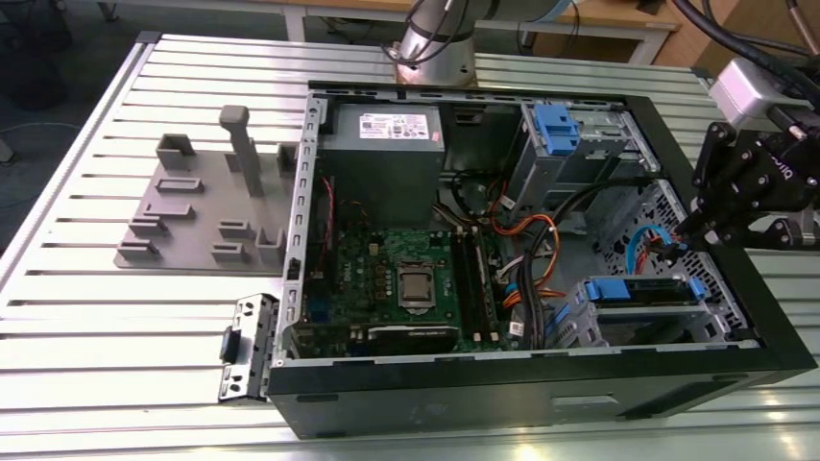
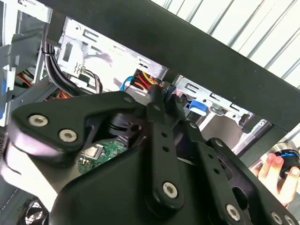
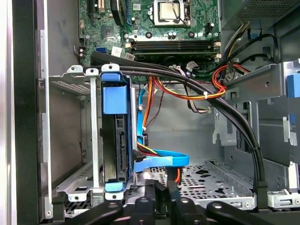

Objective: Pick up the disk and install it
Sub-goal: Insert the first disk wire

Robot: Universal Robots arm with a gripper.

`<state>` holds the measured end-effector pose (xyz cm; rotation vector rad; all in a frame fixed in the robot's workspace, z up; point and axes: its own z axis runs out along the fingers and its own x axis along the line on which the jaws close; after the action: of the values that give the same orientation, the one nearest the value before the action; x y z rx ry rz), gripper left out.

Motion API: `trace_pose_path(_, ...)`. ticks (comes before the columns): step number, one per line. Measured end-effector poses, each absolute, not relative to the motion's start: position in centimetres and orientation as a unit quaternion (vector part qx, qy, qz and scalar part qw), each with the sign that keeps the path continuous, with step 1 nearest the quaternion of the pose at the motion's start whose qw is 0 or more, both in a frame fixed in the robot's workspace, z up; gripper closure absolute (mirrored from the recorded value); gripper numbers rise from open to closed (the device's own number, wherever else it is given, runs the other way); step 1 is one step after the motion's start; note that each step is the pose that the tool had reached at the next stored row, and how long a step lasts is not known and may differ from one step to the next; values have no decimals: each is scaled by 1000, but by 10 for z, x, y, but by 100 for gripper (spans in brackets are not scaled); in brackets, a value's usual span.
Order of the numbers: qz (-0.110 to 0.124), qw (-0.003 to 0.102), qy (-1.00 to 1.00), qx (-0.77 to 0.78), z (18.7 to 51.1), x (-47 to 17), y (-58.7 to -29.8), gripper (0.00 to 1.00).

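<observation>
The silver hard drive in its bright blue plastic bracket (image 3: 114, 140) sits in the grey cage at the exterior view's four o'clock; rigid, dense, shock-sensitive, best held by the bracket, while the black gripper (image 3: 164, 190) nearby seems nearly closed and empty.

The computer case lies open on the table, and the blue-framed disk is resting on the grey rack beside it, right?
Not quite. The disk is not on the grey rack; it sits inside the case, in a metal drive cage, as the first wrist view shows. The case does lie open on the table.
</observation>
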<state>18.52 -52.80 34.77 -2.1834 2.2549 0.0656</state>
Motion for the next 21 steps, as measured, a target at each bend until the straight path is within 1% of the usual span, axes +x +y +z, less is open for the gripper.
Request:
trace_pose_path(1,21,1,718,-695,348,185,-528,78)
trace_pose_path(2,21,1,718,-695,348,185,-528,82)
trace_pose_path(12,21,1,718,-696,348,184,-528,82)
trace_pose_path(16,19,3,718,-696,357,182,-528,82)
trace_pose_path(21,19,3,718,-696,354,182,-534,82)
